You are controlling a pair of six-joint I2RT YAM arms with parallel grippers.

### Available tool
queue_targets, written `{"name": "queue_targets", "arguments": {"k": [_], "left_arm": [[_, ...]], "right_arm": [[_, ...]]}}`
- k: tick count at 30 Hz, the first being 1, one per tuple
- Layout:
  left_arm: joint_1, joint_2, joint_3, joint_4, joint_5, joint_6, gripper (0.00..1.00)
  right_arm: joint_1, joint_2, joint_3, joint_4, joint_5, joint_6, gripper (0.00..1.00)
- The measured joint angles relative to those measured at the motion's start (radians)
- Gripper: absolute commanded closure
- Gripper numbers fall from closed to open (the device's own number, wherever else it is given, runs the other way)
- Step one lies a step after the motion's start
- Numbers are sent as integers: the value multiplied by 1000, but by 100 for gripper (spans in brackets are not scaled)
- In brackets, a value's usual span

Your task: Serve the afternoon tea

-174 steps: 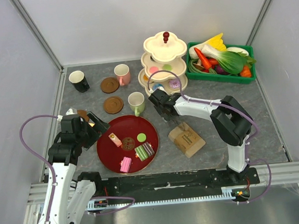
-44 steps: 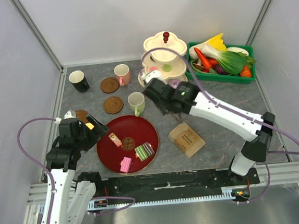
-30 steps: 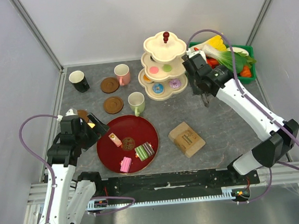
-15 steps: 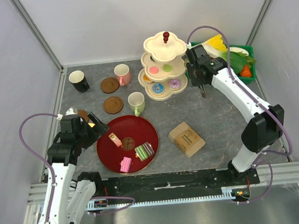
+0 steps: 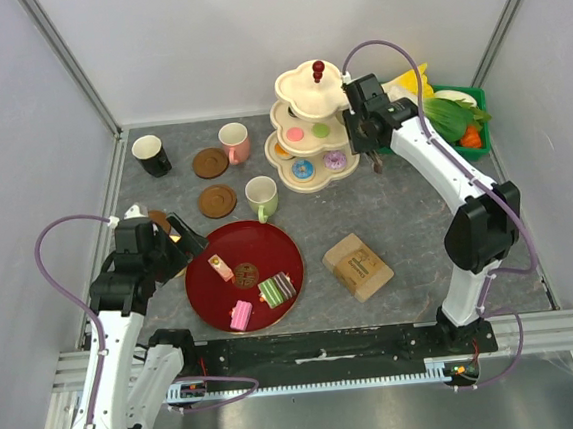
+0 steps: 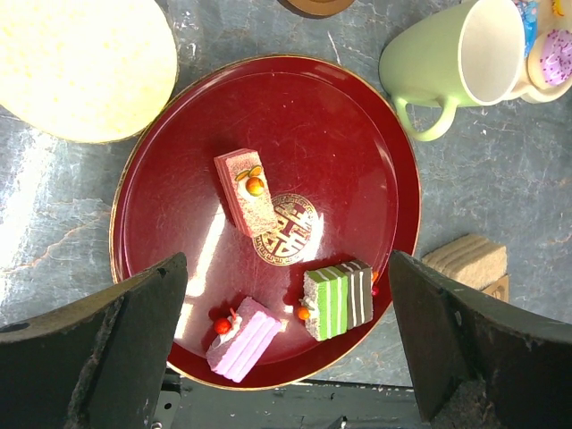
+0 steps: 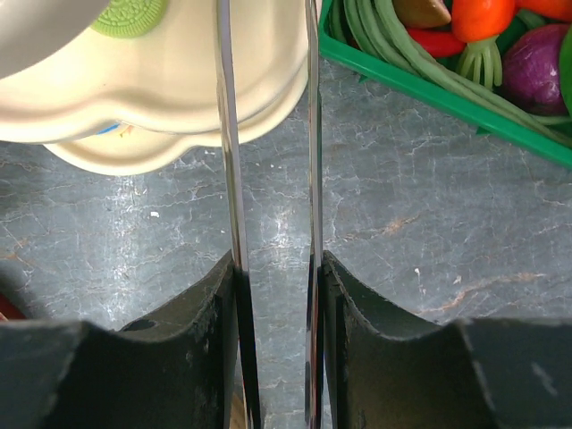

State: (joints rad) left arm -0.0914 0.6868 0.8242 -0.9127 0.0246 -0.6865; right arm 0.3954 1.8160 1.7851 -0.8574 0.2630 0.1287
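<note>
Right gripper (image 7: 275,279) is clamped on a pair of metal tongs (image 7: 231,134), fingers pinching the two thin blades so they run nearly parallel with a narrow gap, and nothing shows between them. The blade tips reach up to the scalloped rim of the cream tiered stand (image 7: 179,89), where a green macaron (image 7: 134,13) sits on the tier above; the green crate (image 7: 429,98) of vegetables lies just off to the side. Across the table the left gripper (image 6: 284,273) hangs wide apart above the red tray (image 6: 357,161), holding nothing. On that tray lie three cake slices: pink slice (image 6: 246,192), green striped slice (image 6: 338,299) and lilac slice (image 6: 243,332), with the pale-green mug (image 6: 465,58) just beyond its rim. So, by my read, the slices are what is left to serve. Doing it well means drawing the tongs clear of the stand's rim without nudging it, easing the squeeze so the blades spread, straddling a slice across its narrow sides, then closing gently.
</note>
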Motion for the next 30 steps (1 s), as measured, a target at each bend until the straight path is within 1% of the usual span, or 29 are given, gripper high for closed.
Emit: {"name": "queue_targets", "arguments": {"k": [7,13,19,25,30], "left_arm": [[0,6,0,0,-1,0,1],[0,7,0,0,-1,0,1],[0,5,0,0,-1,0,1],[0,4,0,0,0,0,1],[0,-6,0,0,1,0,1]], "right_arm": [[0,23,0,38,-28,-19,56],[0,39,3,59,-40,-29,46],[0,48,3,60,-45,-34,40],[0,35,-16,62,-45,-35,40],[8,-27,-82,57,-27,-32,40]]}}
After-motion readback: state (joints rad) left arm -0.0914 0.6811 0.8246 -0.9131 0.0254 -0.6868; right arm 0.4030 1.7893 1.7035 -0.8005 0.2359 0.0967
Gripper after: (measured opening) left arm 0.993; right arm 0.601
